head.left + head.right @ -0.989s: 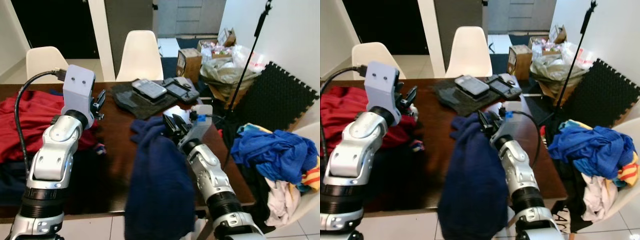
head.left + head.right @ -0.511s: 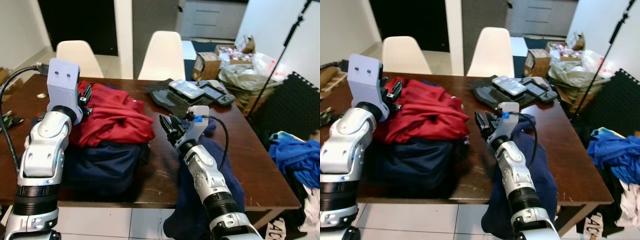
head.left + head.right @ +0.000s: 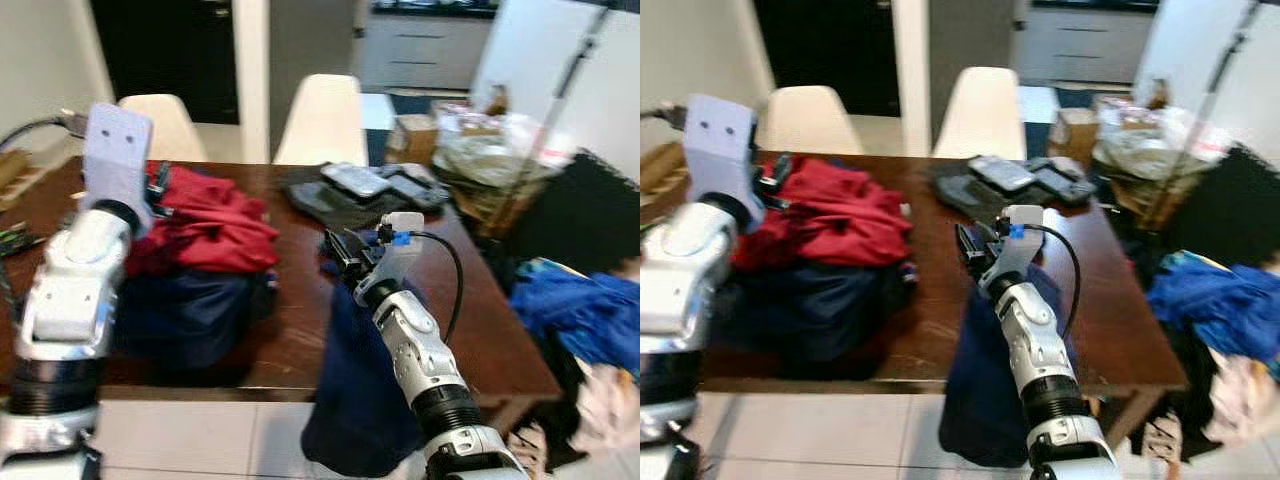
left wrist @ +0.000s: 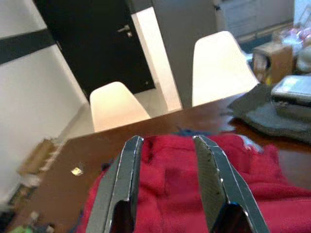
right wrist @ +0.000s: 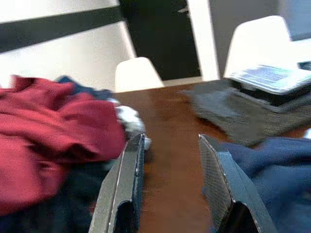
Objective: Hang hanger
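- Left eye view puts the left arm at the far left, forearm raised and bent at the elbow, silver jointed shell with a pale boxy camera block at the wrist; the left gripper (image 4: 167, 184) hovers over the red garment (image 3: 205, 215), its two long black fingers spread with nothing between them.
- The red garment is soft crumpled cloth, heaped on a dark navy bundle (image 3: 185, 315) on the brown wooden table (image 3: 290, 330), whose top is glossy and scuffed.
- Two white moulded chairs (image 3: 325, 120) stand behind the table's far edge, smooth shells with rounded backs.
- A dark grey flat mat (image 3: 330, 200) lies at the far side of the table, carrying what look like two flat handheld devices (image 3: 350, 180), blurred.
- The right arm reaches forward over the table's near right part, forearm angled upward, a black cable looping from its wrist block; the right gripper (image 5: 170, 184) hangs just above the wood, fingers parted and empty.
- A navy blue garment (image 3: 360, 400), thick and fleecy, drapes over the table's near edge under and beside the right forearm, hanging toward the floor.
- No hanger can be made out in these pictures.
- At the far right lies a blue crumpled cloth pile (image 3: 580, 310), blurred.
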You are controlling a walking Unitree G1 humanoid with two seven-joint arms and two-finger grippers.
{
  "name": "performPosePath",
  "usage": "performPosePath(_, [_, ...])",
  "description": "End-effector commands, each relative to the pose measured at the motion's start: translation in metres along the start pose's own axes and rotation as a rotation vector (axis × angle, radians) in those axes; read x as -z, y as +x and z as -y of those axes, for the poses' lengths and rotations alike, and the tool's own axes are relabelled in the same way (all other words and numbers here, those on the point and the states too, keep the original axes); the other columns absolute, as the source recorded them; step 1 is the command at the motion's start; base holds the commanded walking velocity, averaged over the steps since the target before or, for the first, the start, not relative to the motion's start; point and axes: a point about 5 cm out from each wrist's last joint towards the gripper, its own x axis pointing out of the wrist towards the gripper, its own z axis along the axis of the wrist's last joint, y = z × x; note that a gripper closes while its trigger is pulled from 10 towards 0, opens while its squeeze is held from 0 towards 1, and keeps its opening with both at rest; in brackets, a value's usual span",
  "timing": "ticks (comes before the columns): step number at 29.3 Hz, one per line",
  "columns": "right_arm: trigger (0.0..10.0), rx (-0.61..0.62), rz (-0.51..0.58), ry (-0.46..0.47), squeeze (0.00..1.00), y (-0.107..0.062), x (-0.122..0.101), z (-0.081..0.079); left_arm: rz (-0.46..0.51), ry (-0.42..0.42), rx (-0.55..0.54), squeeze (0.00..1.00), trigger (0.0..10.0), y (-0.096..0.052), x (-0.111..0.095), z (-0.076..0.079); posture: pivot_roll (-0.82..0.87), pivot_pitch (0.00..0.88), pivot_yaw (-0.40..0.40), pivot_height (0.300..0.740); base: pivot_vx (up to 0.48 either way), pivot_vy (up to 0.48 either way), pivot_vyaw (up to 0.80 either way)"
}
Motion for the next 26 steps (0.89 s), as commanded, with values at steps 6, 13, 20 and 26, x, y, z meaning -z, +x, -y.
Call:
performPosePath(6, [10.0,-0.002,-0.008,0.001,0.00,0.000,0.001,-0.001,-0.173,0.104,0.018,1.00,10.0,0.017,0.011,-0.042,0.12,0.000,-0.041,0.740,0.000,0.000,0.00])
performPosePath(13, [10.0,0.003,-0.009,0.002,0.00,-0.002,0.002,-0.001,-0.142,0.095,0.036,1.00,10.0,0.022,0.003,-0.044,0.11,0.000,-0.032,0.740,0.000,0.000,0.00])
performPosePath(20, [10.0,0.010,-0.011,0.000,0.00,-0.005,0.002,0.001,-0.080,-0.005,0.052,0.00,10.0,0.024,-0.001,-0.029,0.10,0.000,-0.032,0.740,0.000,0.000,0.00])
performPosePath(26, [10.0,0.012,-0.013,-0.004,0.00,-0.006,0.002,0.002,-0.041,-0.084,0.076,0.00,10.0,0.022,-0.001,-0.014,0.10,0.000,-0.034,0.740,0.000,0.000,0.00])
